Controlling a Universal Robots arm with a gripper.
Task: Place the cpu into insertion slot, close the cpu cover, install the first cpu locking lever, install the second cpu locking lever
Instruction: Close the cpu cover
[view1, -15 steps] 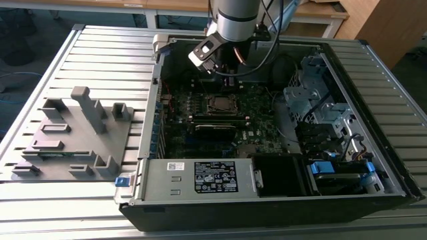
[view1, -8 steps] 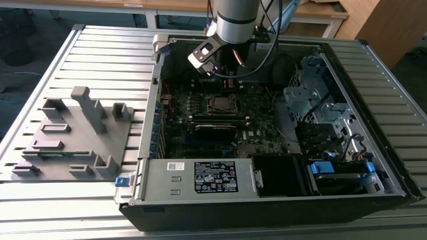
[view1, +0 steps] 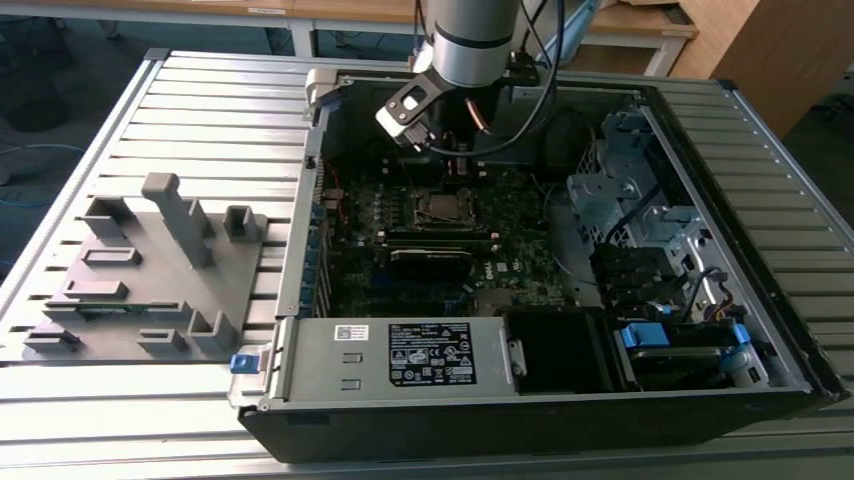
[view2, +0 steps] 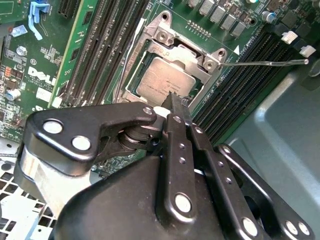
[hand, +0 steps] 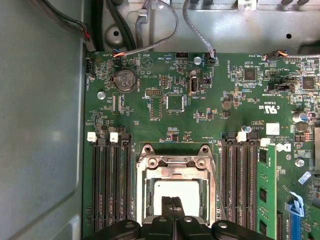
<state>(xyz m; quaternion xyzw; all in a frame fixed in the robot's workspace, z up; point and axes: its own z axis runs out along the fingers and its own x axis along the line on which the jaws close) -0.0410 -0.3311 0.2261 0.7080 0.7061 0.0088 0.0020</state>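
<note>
I see the cpu (view2: 161, 80) lying flat in the insertion slot (view1: 438, 208) on the motherboard (hand: 165, 115), inside the open computer case (view1: 747, 130) on the worktop (view1: 200, 110). The cpu cover (view2: 170, 46) appears lowered around it, its window framing the chip's metal top. The gripper (view2: 172, 102) hangs just over the chip with its fingers (hand: 175, 207) pressed together, holding nothing. One thin wire locking lever (view2: 265, 62) juts out over the memory slots (view2: 245, 85) and looks unlatched to me. I judge the chip light, stiff and fragile underneath. The lever looks springy and slippery, best pushed near its free end.
</note>
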